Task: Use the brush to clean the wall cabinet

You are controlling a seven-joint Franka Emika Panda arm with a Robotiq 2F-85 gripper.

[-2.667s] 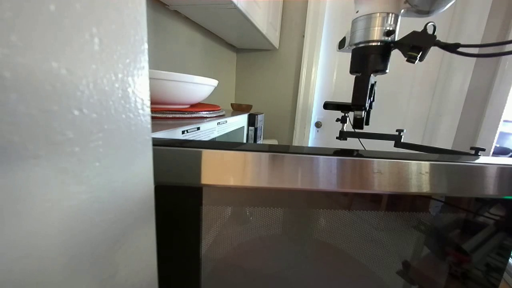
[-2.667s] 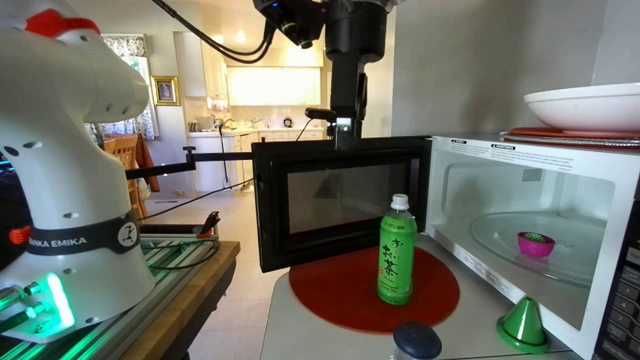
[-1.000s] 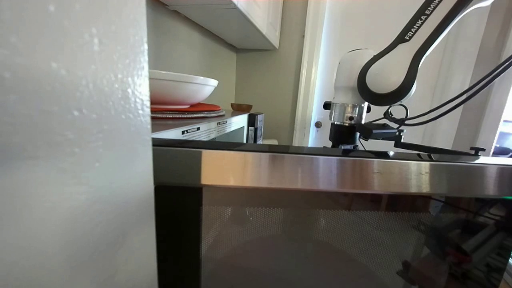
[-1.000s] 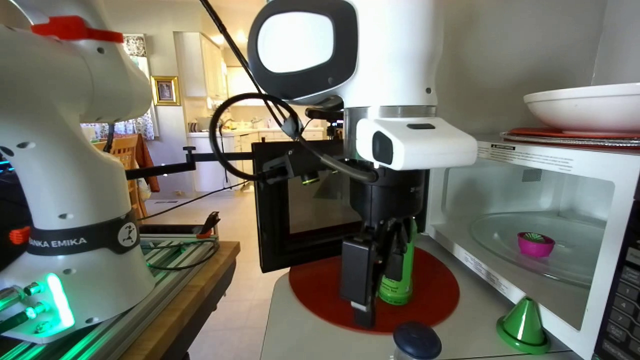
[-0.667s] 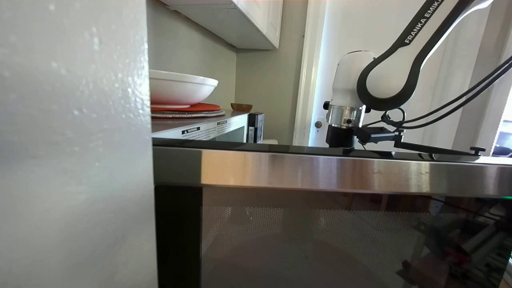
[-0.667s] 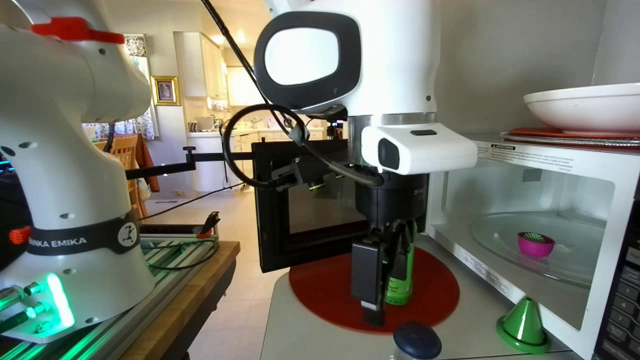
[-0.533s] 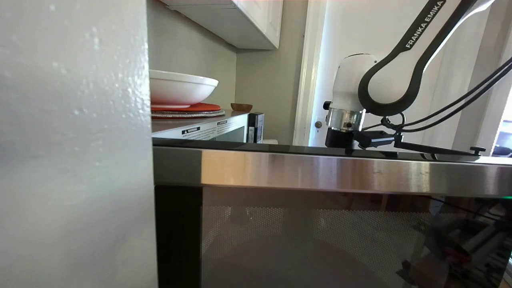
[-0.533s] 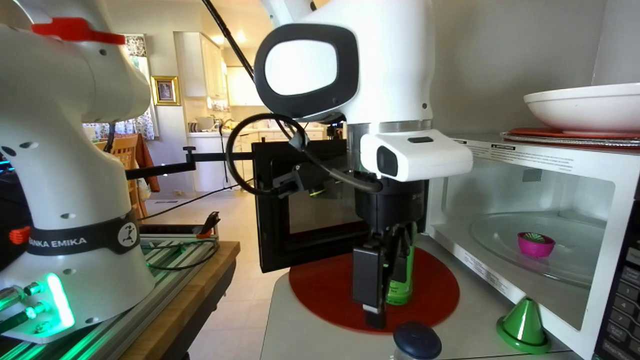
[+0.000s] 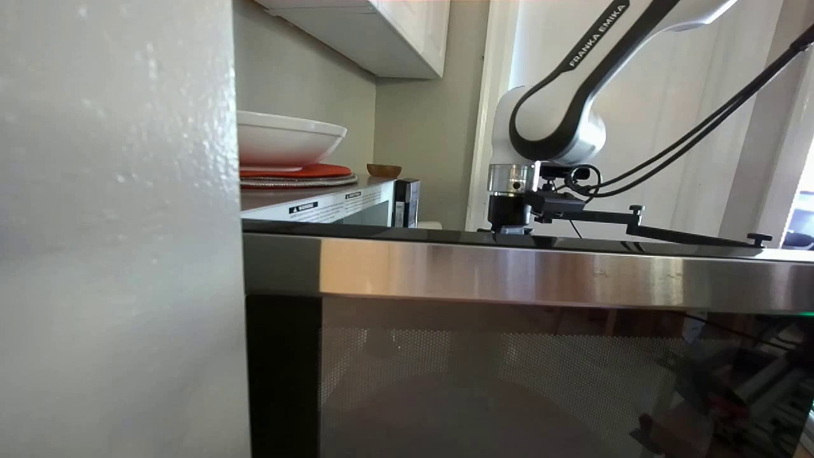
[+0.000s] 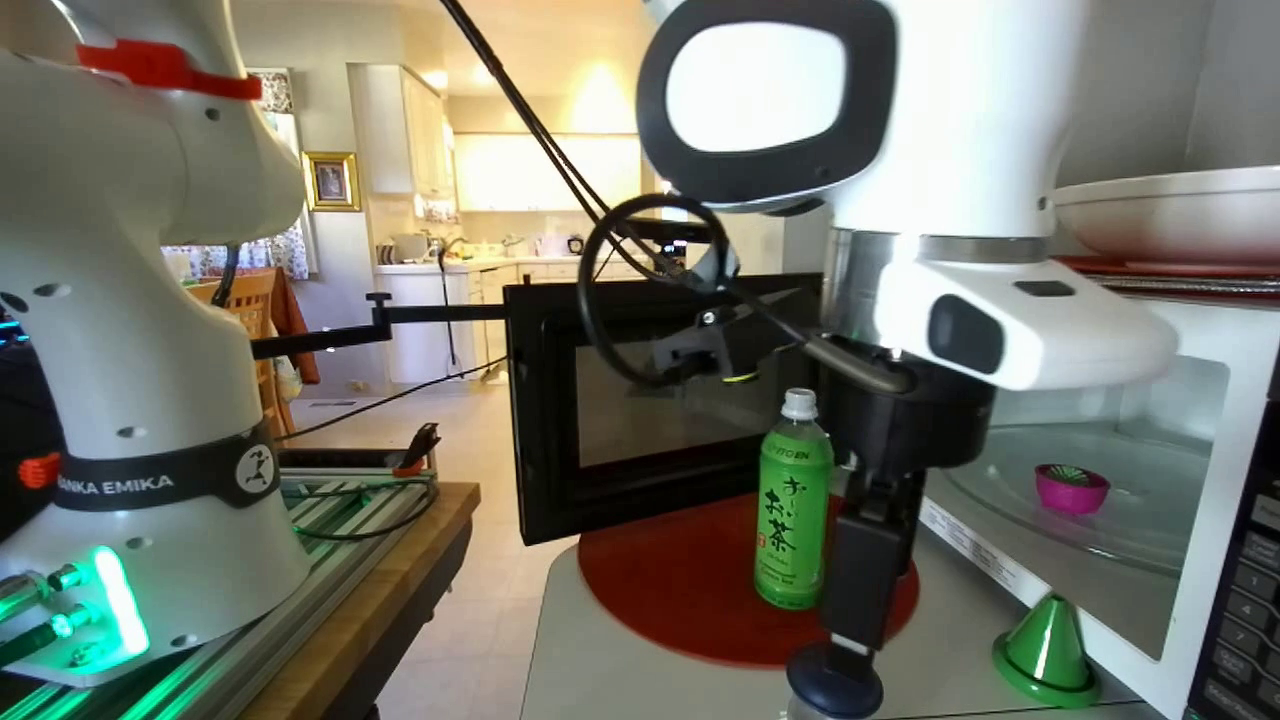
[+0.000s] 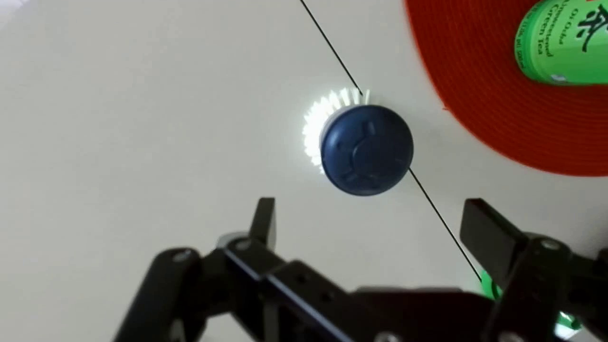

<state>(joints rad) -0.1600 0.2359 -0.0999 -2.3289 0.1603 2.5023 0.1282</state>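
Gripper: my jaws stand wide apart, pointing down to the pale surface.
Brush: in the wrist view I find it at 12 o'clock from the gap of the jaws, just outside; white bristles show at its 10 o'clock side.
Green bottle: upright on the red mat, at 2 o'clock from the brush in the same view.
Pink cup: inside the microwave.
Wall cabinet: in an exterior view, it hangs at 10 o'clock from my arm.
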